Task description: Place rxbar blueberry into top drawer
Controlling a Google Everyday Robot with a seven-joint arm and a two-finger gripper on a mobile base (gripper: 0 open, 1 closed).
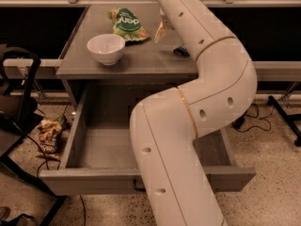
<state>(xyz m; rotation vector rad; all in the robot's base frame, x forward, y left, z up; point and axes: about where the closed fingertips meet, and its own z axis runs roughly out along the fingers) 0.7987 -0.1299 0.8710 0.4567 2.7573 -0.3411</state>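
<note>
Your gripper (160,30) hangs over the back of the cabinet top (141,66), mostly hidden by the arm (221,84). Just left of it lies the green chip bag (128,25). Farther left and toward the camera sits the white bowl (106,48). Just right of it, a sliver of the rxbar blueberry (180,51) shows past the arm. Below it, the top drawer (84,182) stands open.
</note>
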